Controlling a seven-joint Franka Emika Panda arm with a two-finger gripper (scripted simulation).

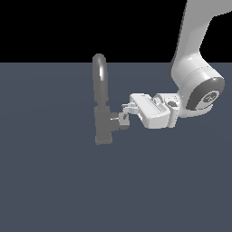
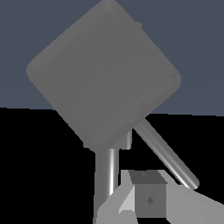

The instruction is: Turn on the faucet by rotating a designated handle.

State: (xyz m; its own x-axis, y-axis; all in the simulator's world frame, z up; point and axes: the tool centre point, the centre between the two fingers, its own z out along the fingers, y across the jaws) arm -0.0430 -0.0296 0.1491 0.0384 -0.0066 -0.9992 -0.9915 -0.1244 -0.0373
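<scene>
On the dark grey table [image 1: 54, 190], a grey faucet [image 1: 101, 108] standing upright, handle [image 1: 118, 121] projecting toward the exterior view's right. Tool [image 1: 124, 114] right at the handle; spread or pinching, cannot tell. No readable writing anywhere.

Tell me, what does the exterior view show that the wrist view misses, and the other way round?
Only the exterior view shows the white arm, the whole faucet with its arched spout, and the gripper reaching the handle from the exterior view's right.

Only the wrist view shows a thin rod lever up close and both fingers from behind.

Both show the grey faucet body, the gripper right at it, and the dark floor.
</scene>
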